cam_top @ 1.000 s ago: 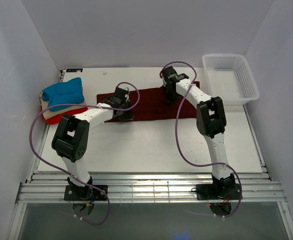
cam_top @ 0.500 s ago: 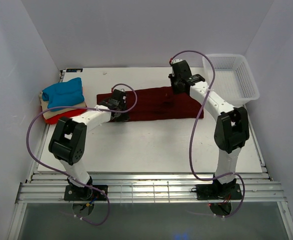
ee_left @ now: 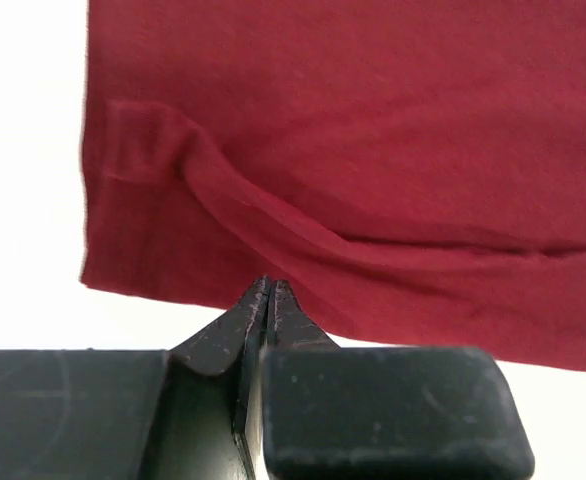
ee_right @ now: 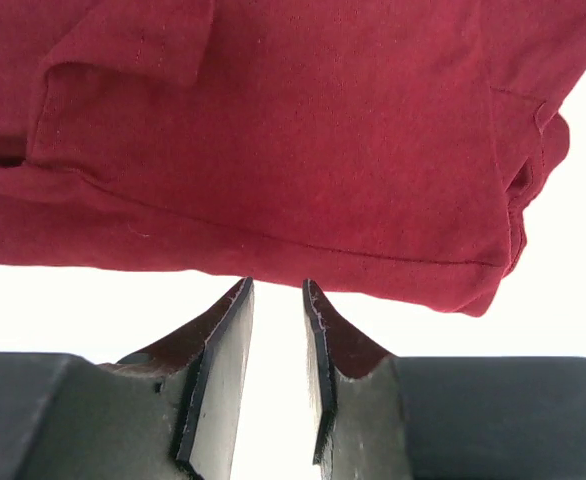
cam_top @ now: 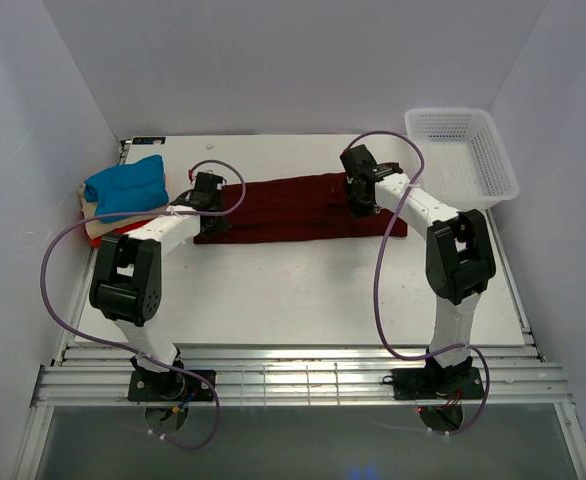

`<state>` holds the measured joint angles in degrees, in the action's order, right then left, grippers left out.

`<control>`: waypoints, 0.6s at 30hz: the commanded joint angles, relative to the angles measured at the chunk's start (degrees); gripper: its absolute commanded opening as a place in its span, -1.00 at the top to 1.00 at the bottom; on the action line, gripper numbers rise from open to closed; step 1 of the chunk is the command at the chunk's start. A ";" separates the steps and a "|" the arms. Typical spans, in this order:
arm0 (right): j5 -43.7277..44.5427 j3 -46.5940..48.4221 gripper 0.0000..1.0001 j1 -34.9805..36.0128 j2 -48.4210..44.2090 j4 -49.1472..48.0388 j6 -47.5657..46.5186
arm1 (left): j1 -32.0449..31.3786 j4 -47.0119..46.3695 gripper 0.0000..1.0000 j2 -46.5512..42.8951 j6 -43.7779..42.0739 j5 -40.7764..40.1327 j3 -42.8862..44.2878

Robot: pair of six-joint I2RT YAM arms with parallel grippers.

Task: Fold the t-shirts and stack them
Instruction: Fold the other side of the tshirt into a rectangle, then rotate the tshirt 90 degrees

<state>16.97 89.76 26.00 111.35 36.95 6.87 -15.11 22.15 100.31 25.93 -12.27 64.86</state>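
The dark maroon t-shirt (cam_top: 293, 207) lies folded into a long strip across the middle of the table. My left gripper (cam_top: 208, 208) is at its left end. In the left wrist view its tips (ee_left: 271, 287) are shut at the shirt's (ee_left: 353, 150) near edge, with no cloth visible between them. My right gripper (cam_top: 365, 203) is over the strip's right part. In the right wrist view it (ee_right: 275, 287) is slightly open and empty, just short of the shirt's (ee_right: 273, 130) hem. Folded blue (cam_top: 125, 186), beige (cam_top: 101, 226) and red-orange (cam_top: 123, 238) shirts are stacked at the left.
A white mesh basket (cam_top: 462, 157) stands at the back right corner. White enclosure walls surround the table (cam_top: 303, 290). Purple cables loop from both arms.
My left gripper has moved left along the maroon strip to its left end. My right gripper swung right and back, then came forward over the strip's right part.
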 commanded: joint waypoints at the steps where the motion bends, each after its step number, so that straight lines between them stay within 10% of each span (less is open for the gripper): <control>1: -0.71 0.95 0.36 0.02 -1.14 0.23 2.00 | 1.31 -2.81 0.73 -1.79 -2.98 -1.44 -1.40; 18: 0.52 -2.04 0.36 -0.25 -2.10 0.40 3.23 | 6.15 -1.33 0.84 3.75 -3.44 -6.44 -2.28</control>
<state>16.40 88.18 26.00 111.37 37.65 8.91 -9.76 18.61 104.49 22.09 -15.53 63.44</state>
